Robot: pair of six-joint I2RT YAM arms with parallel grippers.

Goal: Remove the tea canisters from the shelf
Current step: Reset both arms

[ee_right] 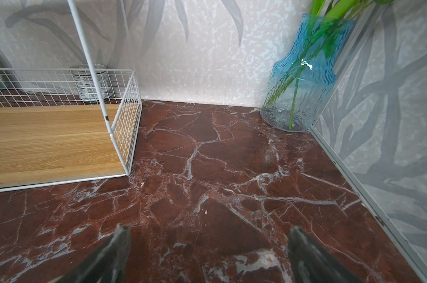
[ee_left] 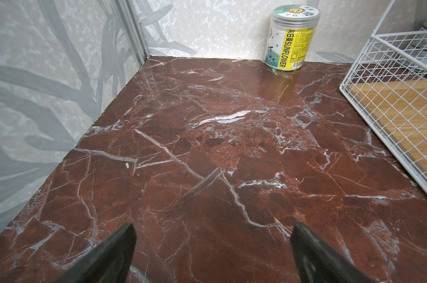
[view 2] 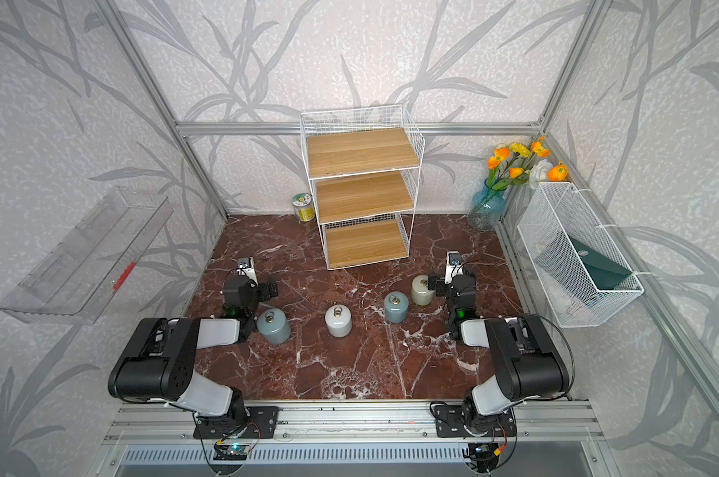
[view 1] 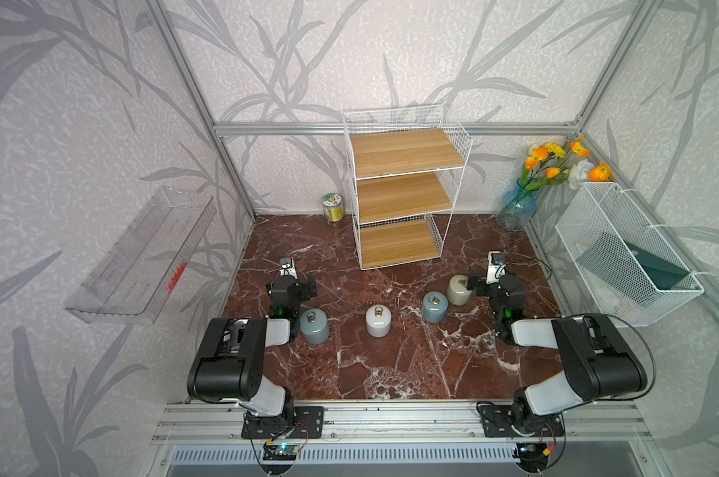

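- While all three boards of the shelf (view 1: 403, 155) are bare, all four tea canisters stand upright on the marble table (view 1: 390, 371), in a loose row in front of it.
- Count: two blue-grey, i.e. left blue-grey canister (view 1: 314, 326) and right blue-grey canister (view 1: 435, 307); one white canister (view 1: 378, 321); one beige canister (view 1: 459, 290).
- Two arms. left gripper (ee_left: 212, 227): jaws wide, gripping nothing, bare marble ahead. right gripper (ee_right: 208, 232): same.
- One printed tin (view 1: 333, 207) at the back wall, just beside the shelf. One vase (view 1: 516, 206) in the back corner on the right arm's side.
- Edges: shelf backs onto the rear wall, mid-width.
- Room: a wide bare patch between the row and the front rail, a narrower bare strip between row and shelf.
- Tight spots: left blue-grey canister just beside the left arm; beige canister just beside the right arm's wrist, contact can't be told.
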